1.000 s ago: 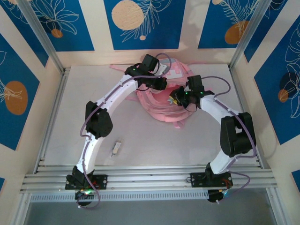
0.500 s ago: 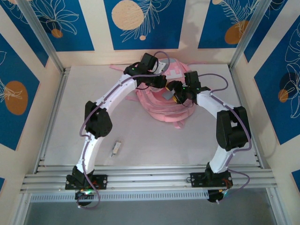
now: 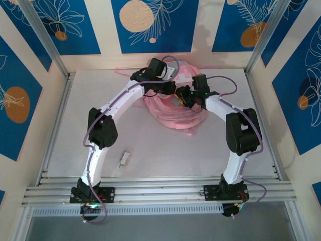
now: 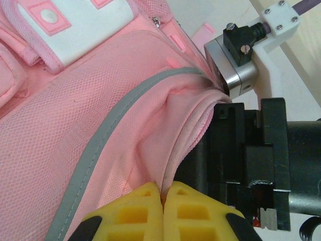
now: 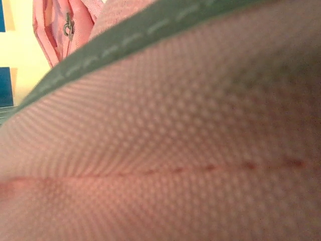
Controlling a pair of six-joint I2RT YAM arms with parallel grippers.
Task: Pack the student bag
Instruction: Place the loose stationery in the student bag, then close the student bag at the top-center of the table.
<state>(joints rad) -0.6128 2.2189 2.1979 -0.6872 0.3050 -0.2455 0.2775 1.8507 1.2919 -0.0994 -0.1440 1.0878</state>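
One student bag (image 3: 170, 113) lies at the far middle of the bench (image 3: 150, 150), beneath both claws. The left claw (image 4: 163, 190) is clenched on a fold of its pink opening edge. The right claw (image 3: 184, 96) sits against its mesh; I cannot tell its grip.

The student bag (image 3: 169, 111) lies slumped at the far middle of the tabletop (image 3: 150, 145), a soft pink heap; its straps (image 3: 175, 122) trail mainly to the left; its mesh-textured fabric carries a grey trim (image 4: 95, 150) and a white patch (image 4: 85, 25) edged in pink; one fabric edge bunches into a raised fold.
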